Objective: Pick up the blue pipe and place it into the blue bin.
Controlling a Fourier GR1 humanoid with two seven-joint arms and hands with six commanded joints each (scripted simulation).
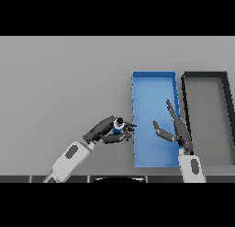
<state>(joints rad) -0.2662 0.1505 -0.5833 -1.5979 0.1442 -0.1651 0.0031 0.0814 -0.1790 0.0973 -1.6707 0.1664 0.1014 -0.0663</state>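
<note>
The left hand (106,132) has its fingers and thumb curled round the small blue pipe (118,127), held just short of the blue bin (153,76), whose near left wall lies immediately to that hand's right. To do the step well, the pipe should probably clear the wall before release. Further right, the right hand (176,132) hovers over the bin with straight, open fingers, holding nothing. Beyond it sits a dark bin (204,75).

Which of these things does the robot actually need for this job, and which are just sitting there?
Needed:
- pipe, held in the left hand
- blue bin, where it goes

Just there:
- black bin, right of the blue one
- right hand, open over the blue bin
</note>
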